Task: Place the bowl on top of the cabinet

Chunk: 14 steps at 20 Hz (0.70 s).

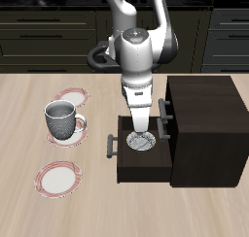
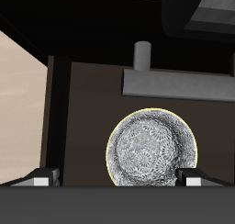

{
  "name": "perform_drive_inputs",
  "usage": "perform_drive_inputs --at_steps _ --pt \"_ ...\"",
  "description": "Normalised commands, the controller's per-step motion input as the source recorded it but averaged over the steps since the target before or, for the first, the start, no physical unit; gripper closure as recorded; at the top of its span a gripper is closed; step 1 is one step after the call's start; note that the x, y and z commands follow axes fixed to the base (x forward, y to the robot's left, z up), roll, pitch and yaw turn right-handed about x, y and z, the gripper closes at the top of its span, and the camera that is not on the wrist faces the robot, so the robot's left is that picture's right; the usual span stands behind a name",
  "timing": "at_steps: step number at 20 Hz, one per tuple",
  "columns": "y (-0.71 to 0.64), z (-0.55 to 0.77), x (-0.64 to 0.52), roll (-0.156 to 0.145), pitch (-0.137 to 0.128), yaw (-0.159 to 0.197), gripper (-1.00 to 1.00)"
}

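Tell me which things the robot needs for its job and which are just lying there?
Needed: bowl in the open drawer; cabinet; gripper, open above the bowl.

Just lying about: mug, sitting on a plate; another plate nearer the table's front edge.

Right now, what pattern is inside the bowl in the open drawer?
The bowl has a dark speckled pattern on white-grey inside, clearest in the wrist view.
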Motion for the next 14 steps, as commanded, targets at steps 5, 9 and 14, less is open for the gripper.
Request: perform_drive_inputs --at_steps 5,9,14 --pt "-0.04 -0.24 -0.05 -0.002 0.027 -0.028 -1.00" --pt "0.02 -0.29 -0.02 0.013 0.046 -0.024 -1.00" --pt "-0.06 -0.27 -0.01 -0.013 0.037 -0.024 -1.00"
